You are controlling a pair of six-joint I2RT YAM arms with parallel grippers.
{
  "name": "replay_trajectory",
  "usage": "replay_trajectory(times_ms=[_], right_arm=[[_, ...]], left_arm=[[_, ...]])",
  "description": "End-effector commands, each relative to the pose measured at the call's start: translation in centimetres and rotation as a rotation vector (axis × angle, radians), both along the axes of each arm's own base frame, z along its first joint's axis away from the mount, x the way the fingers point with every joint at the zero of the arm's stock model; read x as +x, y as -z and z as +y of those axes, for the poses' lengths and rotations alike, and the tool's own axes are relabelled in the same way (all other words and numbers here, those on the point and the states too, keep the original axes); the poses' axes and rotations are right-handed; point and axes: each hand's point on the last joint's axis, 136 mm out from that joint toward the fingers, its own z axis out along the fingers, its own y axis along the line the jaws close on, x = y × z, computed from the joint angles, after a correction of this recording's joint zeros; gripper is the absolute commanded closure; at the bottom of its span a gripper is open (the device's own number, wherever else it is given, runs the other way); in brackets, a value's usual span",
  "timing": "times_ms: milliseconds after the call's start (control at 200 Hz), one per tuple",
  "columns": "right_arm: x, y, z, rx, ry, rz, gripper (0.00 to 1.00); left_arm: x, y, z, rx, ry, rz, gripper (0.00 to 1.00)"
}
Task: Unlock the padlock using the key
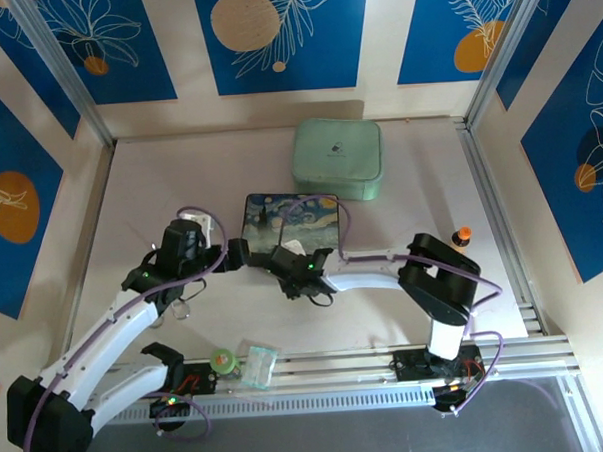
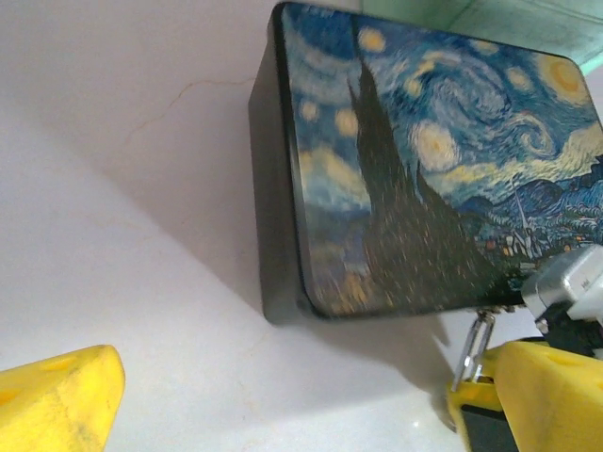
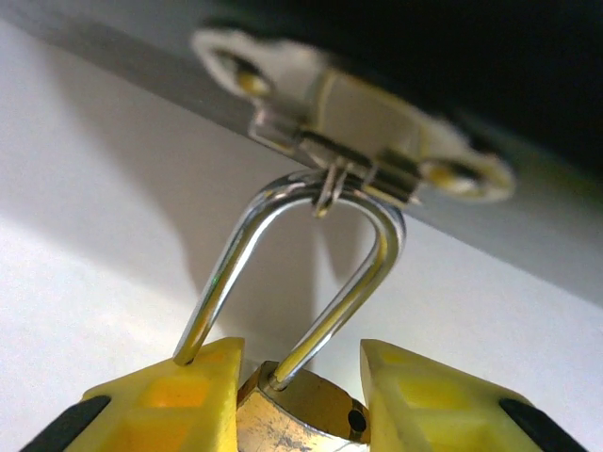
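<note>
Right gripper (image 3: 301,372): yellow fingers closed against both sides of the brass padlock (image 3: 287,419). Its silver shackle (image 3: 283,273) passes through the hasp (image 3: 367,122) on the near face of the painted box (image 2: 443,160), which blocks access from behind. Left gripper (image 1: 238,256): spread wide, empty, just beside the box's left corner. Mint case (image 1: 339,159) lies behind the box; orange-capped bottle (image 1: 462,237) stands well to the right.

Padlock (image 3: 294,419) hanging from latch (image 3: 367,132) on front of box (image 1: 291,216), held in right hand (image 3: 297,388), case (image 1: 339,159) behind box
</note>
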Motion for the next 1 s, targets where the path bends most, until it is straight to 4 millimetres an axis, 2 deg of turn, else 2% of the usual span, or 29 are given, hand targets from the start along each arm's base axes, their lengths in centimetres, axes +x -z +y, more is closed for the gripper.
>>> replay_trajectory(times_ms=[0, 95, 285, 455, 530, 685, 820, 995], right_arm=[[-2.3, 0.8, -3.2, -0.046, 0.027, 0.064, 0.69], [-2.8, 0.7, -4.5, -0.043, 0.028, 0.06, 0.68], [-3.1, 0.6, -6.4, -0.021, 0.06, 0.057, 0.65], [-3.0, 0.9, -6.3, 0.044, 0.108, 0.081, 0.65], [-2.9, 0.9, -6.4, 0.059, 0.135, 0.083, 0.65], [-2.5, 1.4, -7.5, 0.07, 0.206, 0.102, 0.66], [-2.3, 1.4, -7.9, 0.093, 0.232, 0.111, 0.66], [-2.2, 1.5, -7.9, 0.089, 0.245, 0.108, 0.66]], left_arm=[[-0.2, -1.2, -1.1, 0.067, 0.109, -0.038, 0.0], [-0.2, -1.0, -2.2, 0.121, 0.165, -0.035, 0.0], [-0.6, 0.1, -5.9, 0.323, 0.345, -0.074, 0.0], [-1.3, 1.4, -9.5, 0.515, 0.554, -0.162, 0.0], [-1.6, 2.2, -10.9, 0.542, 0.634, -0.189, 0.01], [-1.0, 3.9, -11.4, 0.65, 0.659, -0.222, 0.05], [-1.5, 4.7, -12.4, 0.705, 0.719, -0.267, 0.1], [-1.4, 7.1, -11.9, 0.805, 0.732, -0.223, 0.12]])
